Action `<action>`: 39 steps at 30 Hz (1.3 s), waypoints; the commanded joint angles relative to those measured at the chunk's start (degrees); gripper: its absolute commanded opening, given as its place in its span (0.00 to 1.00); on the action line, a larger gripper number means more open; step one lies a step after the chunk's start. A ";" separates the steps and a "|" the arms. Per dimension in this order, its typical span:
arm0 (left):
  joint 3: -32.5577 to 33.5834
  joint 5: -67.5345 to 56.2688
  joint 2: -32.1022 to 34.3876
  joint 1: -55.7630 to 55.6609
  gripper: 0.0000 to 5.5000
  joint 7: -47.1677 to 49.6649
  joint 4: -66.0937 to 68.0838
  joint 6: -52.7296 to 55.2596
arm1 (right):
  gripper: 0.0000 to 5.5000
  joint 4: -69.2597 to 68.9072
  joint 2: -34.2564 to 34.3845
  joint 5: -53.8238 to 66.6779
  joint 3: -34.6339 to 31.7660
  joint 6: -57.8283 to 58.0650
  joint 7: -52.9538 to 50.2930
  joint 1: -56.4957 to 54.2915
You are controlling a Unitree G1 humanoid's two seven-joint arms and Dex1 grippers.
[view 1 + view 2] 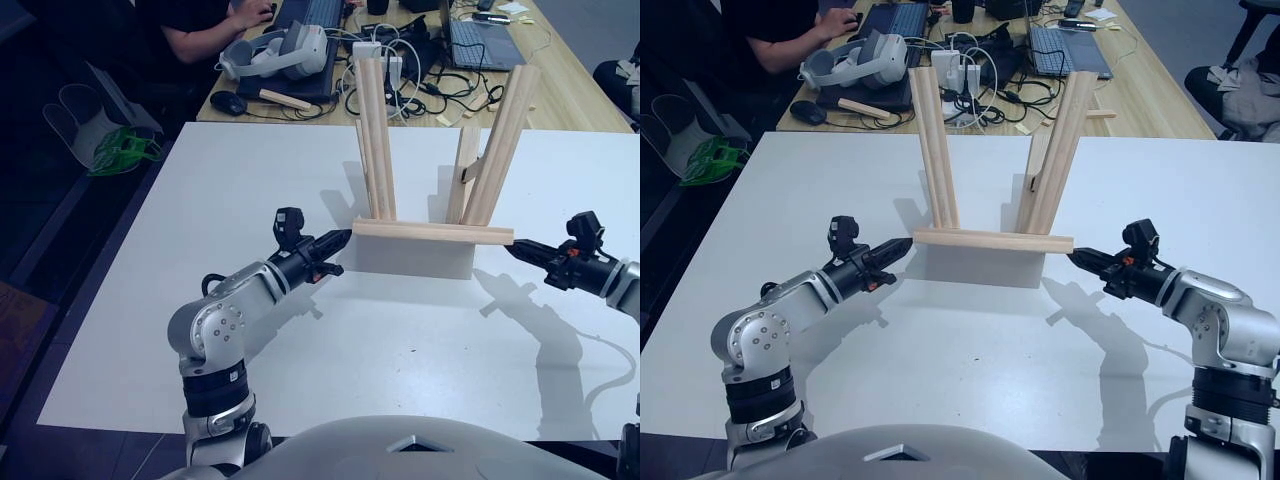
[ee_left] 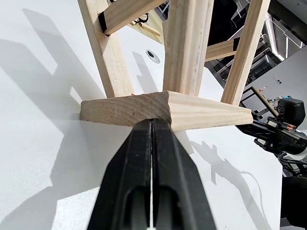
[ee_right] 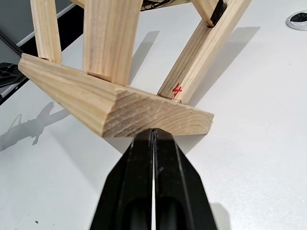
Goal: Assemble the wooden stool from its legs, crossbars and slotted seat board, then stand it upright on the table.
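The stool is held upside down above the white counter (image 1: 250, 180), directly between the two sets of fingers. Its seat board (image 1: 432, 232) is lowest and its legs (image 1: 375, 140) point up and lean outward. The legs sit in the board's slots. One near the right fingers carries a small red mark (image 3: 176, 89) just above the board.

The left fingers (image 1: 343, 238) are pressed fully together with nothing between them. Their tip points at one end face of the seat board and seems to touch its lower edge. The right fingers (image 1: 520, 247) are likewise closed and empty, and their tip meets the opposite end face.

A crossbar (image 2: 127, 12) joins two legs above the left fingers, and a dark patch shows at the joint.

The underside of the board is hidden, with shadow beneath it, and the board is held clear of the counter. The legs farther from each set of fingers are partly covered by the nearer ones. The wrist views cut off the upper ends of the legs.
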 commanded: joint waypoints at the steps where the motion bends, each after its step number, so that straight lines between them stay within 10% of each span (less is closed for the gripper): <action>1: -5.19 -8.91 -5.91 -3.21 0.00 -2.82 -1.03 3.03 | 0.00 -4.80 5.28 8.76 4.02 1.30 4.03 -3.83; 39: -3.93 -1.44 6.02 -1.82 0.00 0.53 0.62 -3.86 | 0.00 6.46 0.95 5.32 -2.64 -6.95 1.38 1.07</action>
